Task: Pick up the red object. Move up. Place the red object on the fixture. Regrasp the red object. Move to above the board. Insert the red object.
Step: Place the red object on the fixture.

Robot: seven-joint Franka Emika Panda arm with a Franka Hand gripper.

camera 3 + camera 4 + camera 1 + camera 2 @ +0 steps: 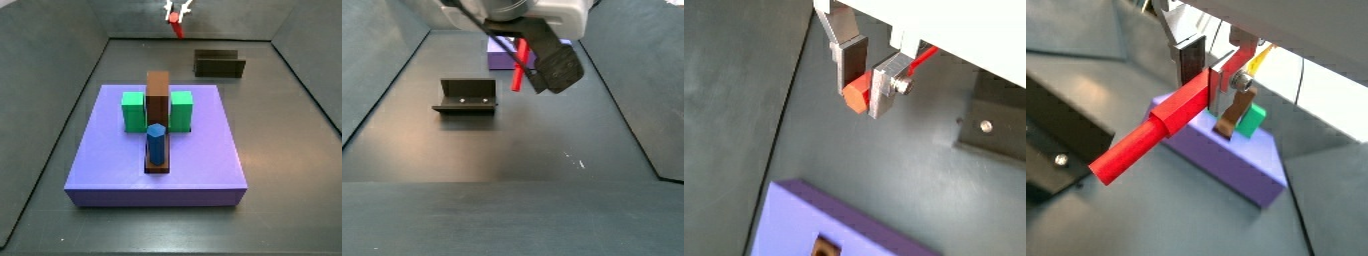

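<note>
Hanging high above the floor, the gripper (177,10) has its silver plates clamped on the red object (1153,132), which juts out long and slanted between the pads in both wrist views and shows as a red stick (520,65) below the wrist in a side view. The fixture (219,63), a dark open-topped holder, sits on the bare grey floor to the right of the gripper in that side view, well apart from it and past the far edge of the board (107,165). On the purple board, two green blocks (132,111) flank a long brown slotted block (158,95), and a blue peg (156,143) stands upright near its near end, all of them low and clear of the held stick. In a wrist view the board's corner (798,215) lies beneath, with open dark floor between it and the fixture (994,130). Floor runs free on both sides of the board out to the grey walls, with wide bare ground in front of the fixture (466,96).
</note>
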